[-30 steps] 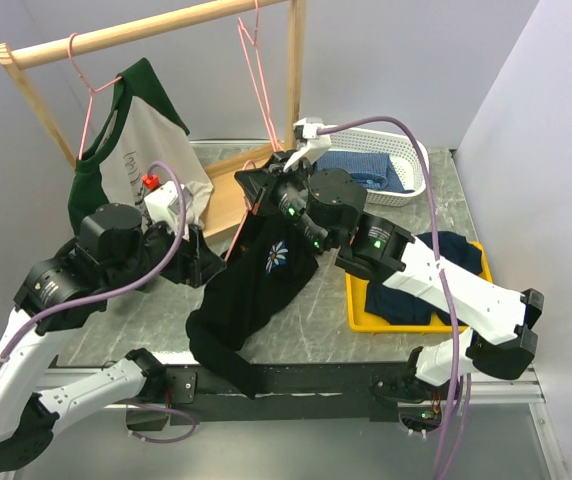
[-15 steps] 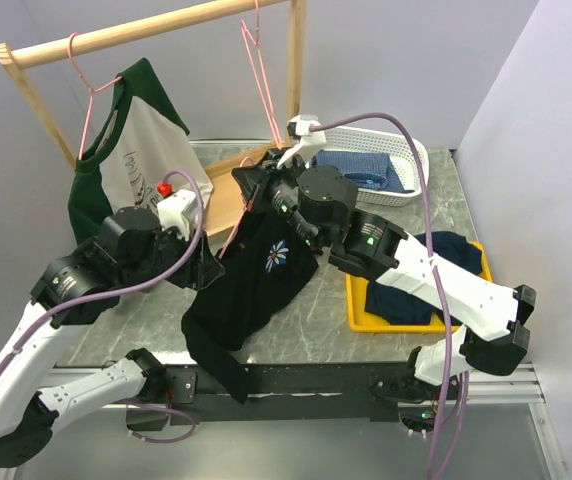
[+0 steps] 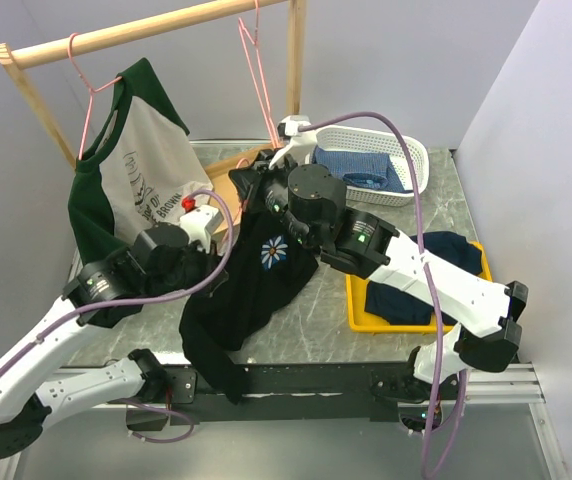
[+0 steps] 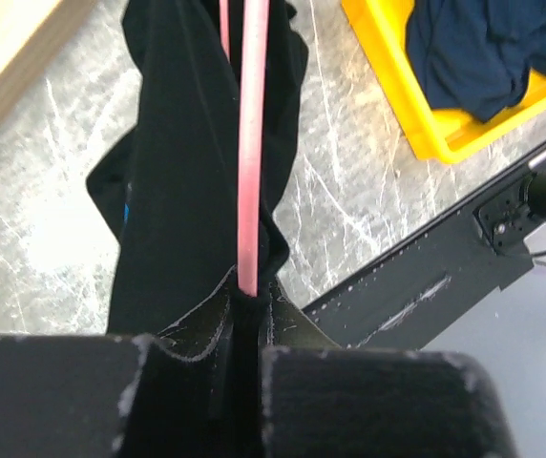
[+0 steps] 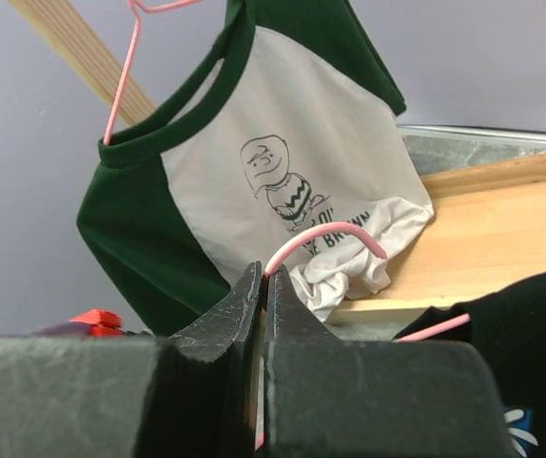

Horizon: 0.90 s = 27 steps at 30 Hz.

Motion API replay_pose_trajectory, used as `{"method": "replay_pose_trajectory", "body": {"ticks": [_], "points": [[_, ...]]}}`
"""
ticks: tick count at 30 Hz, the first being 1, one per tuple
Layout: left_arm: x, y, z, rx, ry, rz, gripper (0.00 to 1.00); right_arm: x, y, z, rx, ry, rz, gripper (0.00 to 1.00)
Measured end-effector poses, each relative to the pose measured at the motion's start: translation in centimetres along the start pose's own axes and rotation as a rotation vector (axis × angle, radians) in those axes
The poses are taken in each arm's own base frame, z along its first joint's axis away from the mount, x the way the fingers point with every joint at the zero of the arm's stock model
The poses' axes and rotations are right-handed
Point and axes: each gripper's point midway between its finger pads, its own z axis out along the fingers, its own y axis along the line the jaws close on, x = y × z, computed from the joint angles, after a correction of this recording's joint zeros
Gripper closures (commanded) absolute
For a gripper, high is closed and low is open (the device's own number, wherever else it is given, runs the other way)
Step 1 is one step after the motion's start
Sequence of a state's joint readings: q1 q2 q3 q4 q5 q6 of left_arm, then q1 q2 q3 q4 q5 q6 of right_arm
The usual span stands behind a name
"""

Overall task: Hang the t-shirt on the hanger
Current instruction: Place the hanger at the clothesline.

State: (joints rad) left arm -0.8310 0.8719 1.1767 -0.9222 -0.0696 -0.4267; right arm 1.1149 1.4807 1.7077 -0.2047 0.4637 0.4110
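Note:
The black t-shirt with its white flower print hangs over the table front, draped on the thin pink hanger. My left gripper is at the shirt's left side. In the left wrist view its fingers are shut on the hanger's wire, with black cloth around it. My right gripper is at the shirt's top. Seen from its own wrist camera, this gripper is shut on the hanger's curved hook. Most of the hanger is hidden inside the shirt.
A grey shirt with green sleeves hangs from the wooden rail, and another pink hanger hangs further right. A white basket holds blue cloth. A yellow tray with a navy garment lies front right.
My left gripper came down to the shirt and shut on the hanger wire. The right gripper stayed shut on the hanger's hook at the shirt's top.

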Motion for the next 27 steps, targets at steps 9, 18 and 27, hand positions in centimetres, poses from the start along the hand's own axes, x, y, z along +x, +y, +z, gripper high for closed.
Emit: {"method": "replay_pose_trajectory", "body": {"ticks": [9,18,27], "points": [[-1.3,0.5,-1.8,-0.009,-0.105,-0.026,0.99,-0.2,0.8,-0.4,-0.064,-0.023,0.009,0.43],[-1.8,1.7,-3.2,-0.064,-0.179,-0.133,0.99,1.3,0.3,-3.0,-0.141,0.016,-0.031,0.06],[-2.4,3.0,-4.3,-0.157,-0.194,-0.202,0.99,2.9,-4.9,-7.2,-0.116,-0.007,0.000,0.00]]}}
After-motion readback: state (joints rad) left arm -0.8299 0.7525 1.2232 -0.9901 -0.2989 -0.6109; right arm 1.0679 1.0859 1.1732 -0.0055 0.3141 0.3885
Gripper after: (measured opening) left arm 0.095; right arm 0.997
